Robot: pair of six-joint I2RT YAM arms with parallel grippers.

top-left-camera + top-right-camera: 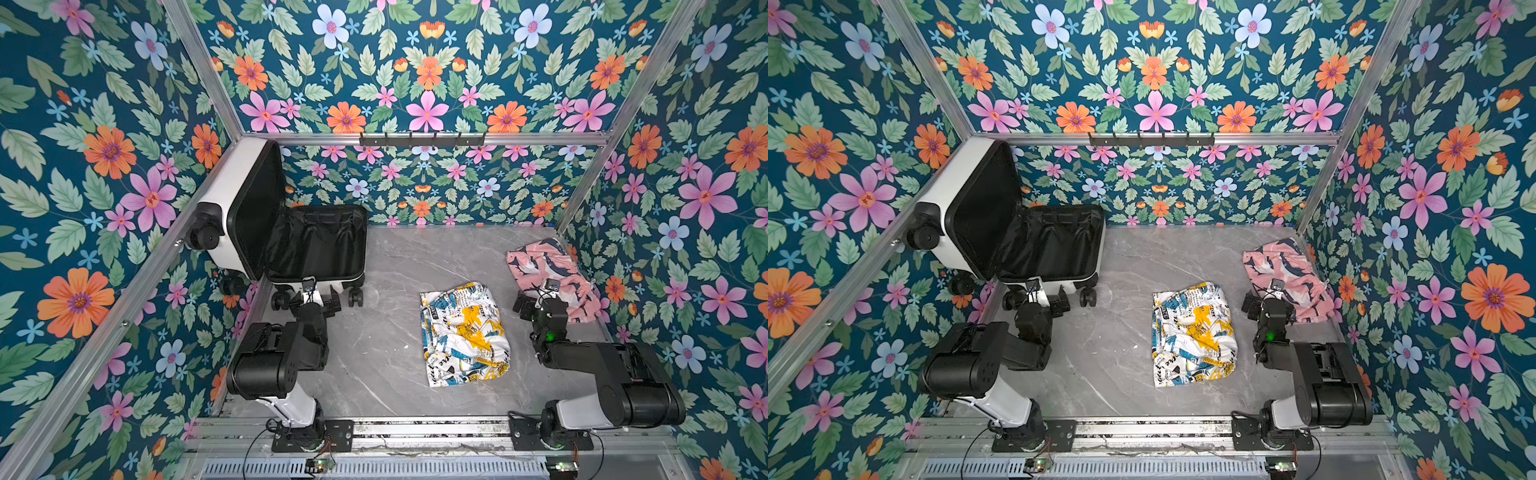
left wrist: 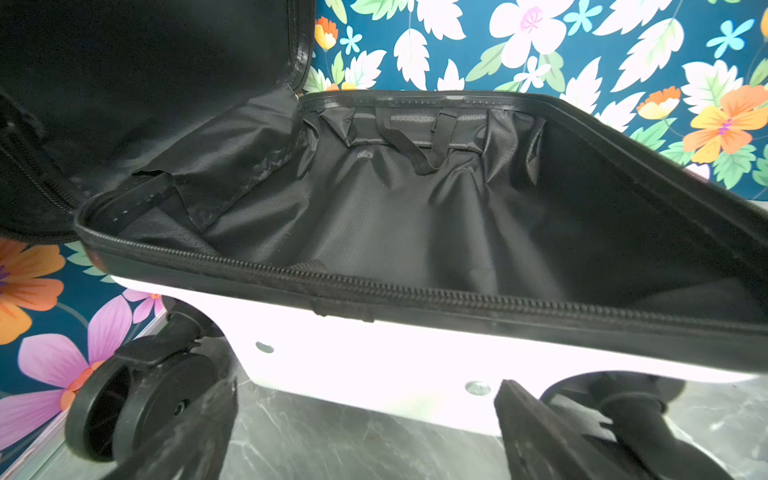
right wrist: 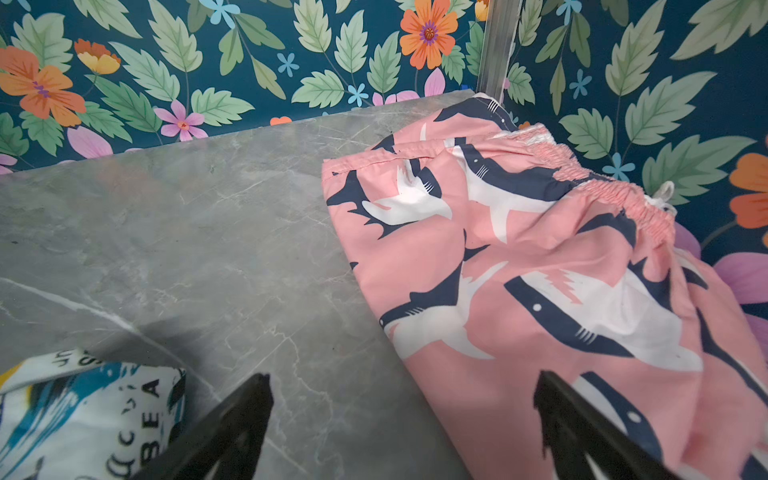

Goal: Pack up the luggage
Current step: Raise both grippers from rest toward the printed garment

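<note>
The suitcase [image 1: 216, 232] sits in the far left corner of the gray marble desk [image 1: 395, 270], lying open. Its base lies flat with the wheel end facing the robot. Its lid [image 1: 253, 208] stands up, tilted back towards the flowered left wall. In the left wrist view the base [image 2: 374, 365] shows a white shell, a black zipper band along the rim, and loose black lining with straps at the far end.

The left fingers [image 2: 199, 436] are spread wide and hold nothing. They sit low, just in front of the wheel end of the suitcase, between its two near wheels [image 2: 137, 407].

A crumpled white shirt [image 1: 463, 334] with yellow and blue print and black lettering lies near the middle of the desk, well apart from the suitcase. It shows in both top views [image 1: 1194, 334]. A pair of pink shorts [image 1: 548, 274] with a navy and white shark print lies by the right wall, towards the far corner.

The right fingers [image 3: 237, 428] are also spread wide and grip nothing. One is above bare desk and the other above the near edge of the shorts [image 3: 540, 270]. I cannot tell whether it touches the cloth. A corner of the shirt [image 3: 83, 415] shows beside them.

A black hook rail [image 1: 422, 140] hangs on the back wall.
</note>
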